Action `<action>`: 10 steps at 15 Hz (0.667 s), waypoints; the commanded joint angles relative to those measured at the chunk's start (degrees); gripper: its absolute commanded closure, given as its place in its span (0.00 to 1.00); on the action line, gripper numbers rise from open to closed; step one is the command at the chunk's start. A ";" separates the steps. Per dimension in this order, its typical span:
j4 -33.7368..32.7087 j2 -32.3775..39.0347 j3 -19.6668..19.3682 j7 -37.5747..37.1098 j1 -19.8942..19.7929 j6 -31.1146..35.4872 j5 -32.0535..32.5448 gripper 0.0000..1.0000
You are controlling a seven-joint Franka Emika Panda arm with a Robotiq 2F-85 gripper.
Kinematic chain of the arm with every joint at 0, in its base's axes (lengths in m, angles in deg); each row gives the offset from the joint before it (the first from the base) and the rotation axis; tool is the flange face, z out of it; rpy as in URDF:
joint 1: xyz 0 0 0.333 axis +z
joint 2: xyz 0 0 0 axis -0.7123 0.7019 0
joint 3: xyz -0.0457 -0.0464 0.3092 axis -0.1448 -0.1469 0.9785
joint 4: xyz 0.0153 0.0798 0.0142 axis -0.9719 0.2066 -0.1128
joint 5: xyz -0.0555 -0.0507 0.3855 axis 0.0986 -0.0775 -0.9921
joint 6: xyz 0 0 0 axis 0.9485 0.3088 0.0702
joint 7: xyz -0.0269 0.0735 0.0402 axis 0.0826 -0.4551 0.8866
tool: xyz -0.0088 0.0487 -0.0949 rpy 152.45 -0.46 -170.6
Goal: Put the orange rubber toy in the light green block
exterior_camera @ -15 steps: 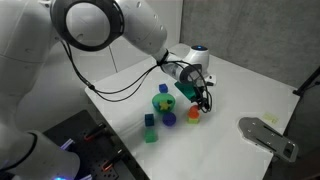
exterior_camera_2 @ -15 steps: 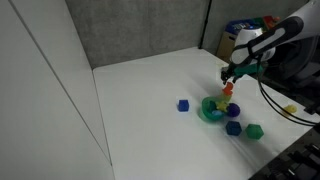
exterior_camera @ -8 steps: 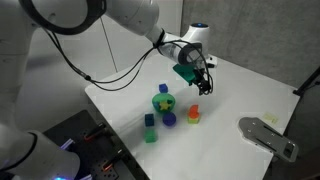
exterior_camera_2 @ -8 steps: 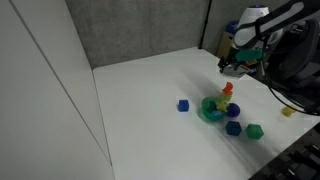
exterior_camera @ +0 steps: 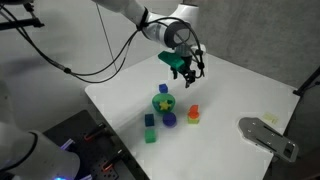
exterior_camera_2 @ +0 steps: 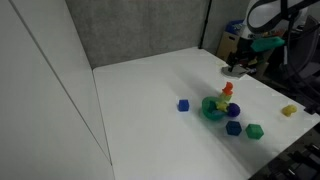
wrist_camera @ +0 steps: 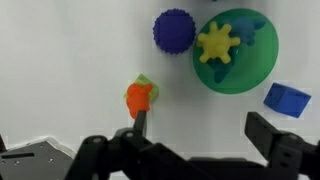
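Moved: gripper point(exterior_camera: 187, 70) is rising up and away from the orange rubber toy point(exterior_camera: 194, 113), which it was down beside a second ago; the toy is staying where it was
Gripper: is hanging in the air above and beyond the green round piece point(exterior_camera: 163, 101) in both exterior views; in the wrist view its fingers point(wrist_camera: 268, 135) are standing wide apart, with nothing between them
Orange rubber toy: is standing upright on the light green block, near the green round piece and free of the gripper
Light green block: is showing in the wrist view as a pale green patch point(wrist_camera: 148, 82) touching the toy on the side towards the green round piece; the toy is standing on it
Purple piece point(exterior_camera: 169, 119): is lying just beside the green round piece, on the side nearer the toy
Blue cube point(exterior_camera: 163, 88): is sitting near the green round piece, on its far side in an exterior view
Dark blue cube point(exterior_camera: 150, 120): is sitting near the green round piece, on its near side; the darker green cube point(exterior_camera: 151, 135) is sitting just beyond it, farther from the piece
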 commanded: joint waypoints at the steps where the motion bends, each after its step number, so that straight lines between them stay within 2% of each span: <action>1: 6.63 -8.77 1.57 4.73 0.20 -5.22 0.78 0.00; 6: 11.13 -19.31 3.40 9.84 1.16 -11.71 0.68 0.00; 10: 11.43 -27.17 4.33 9.58 2.33 -17.78 0.89 0.00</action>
